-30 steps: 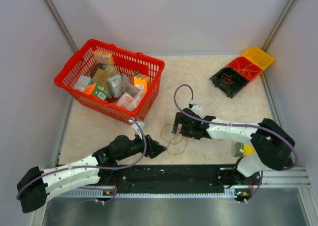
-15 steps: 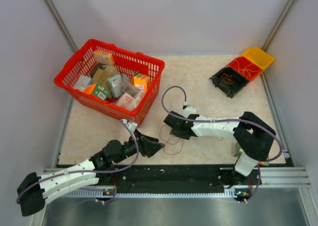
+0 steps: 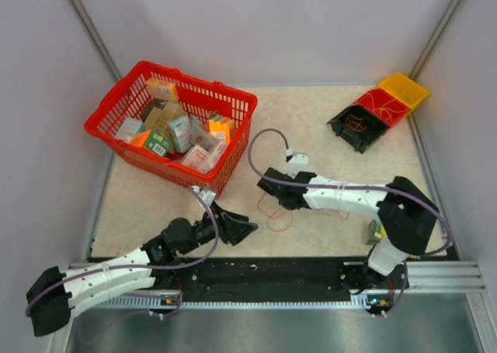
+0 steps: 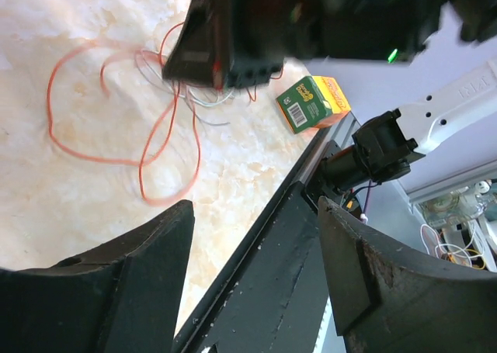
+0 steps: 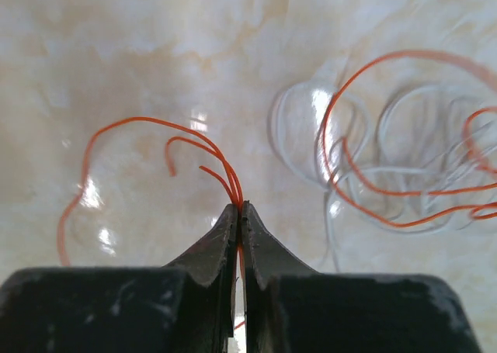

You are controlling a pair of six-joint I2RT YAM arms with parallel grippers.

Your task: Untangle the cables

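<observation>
No legible txt; green box [image 4: 311, 105] label & barcode too blurry.

A beige, marbled surface [image 3: 311, 128] is enclosed by plain pale walls [image 3: 272, 27] on the left, far and right. Glare is reflected from it.

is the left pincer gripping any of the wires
No, the left pincer stands open and empty, while the thin wires lie on the table beyond it.

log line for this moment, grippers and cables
right gripper: shut on orange strands | left gripper: open, empty, facing the tangle | cables: orange and whitish loops tangled on table
</observation>
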